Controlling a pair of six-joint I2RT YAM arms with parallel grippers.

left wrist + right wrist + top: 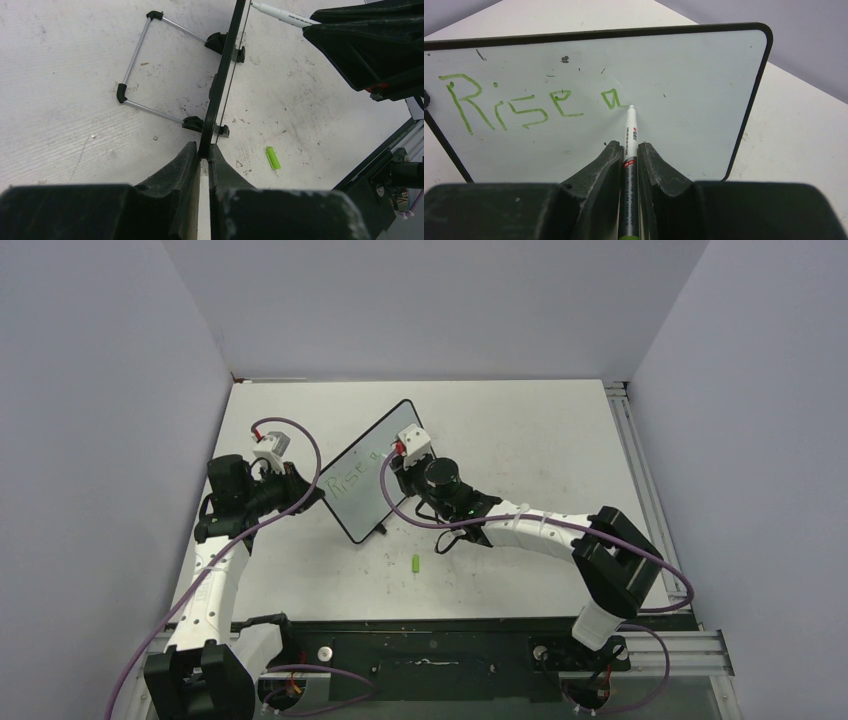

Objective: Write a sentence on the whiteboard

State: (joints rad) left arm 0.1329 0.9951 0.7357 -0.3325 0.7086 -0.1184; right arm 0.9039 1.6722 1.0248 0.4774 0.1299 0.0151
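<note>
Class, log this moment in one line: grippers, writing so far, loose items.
left gripper: shut on whiteboard edge | right gripper: shut on marker, tip at board | sentence: "Rise a" | green cap: on table

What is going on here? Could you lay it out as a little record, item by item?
whiteboard: standing on the table, set at an angle across it
left gripper: shut on the whiteboard's edge
right gripper: shut on the marker, tip at the board
sentence: green, reads "Rise a" so far
cap: green, lying loose on the table in front of the whiteboard
</note>
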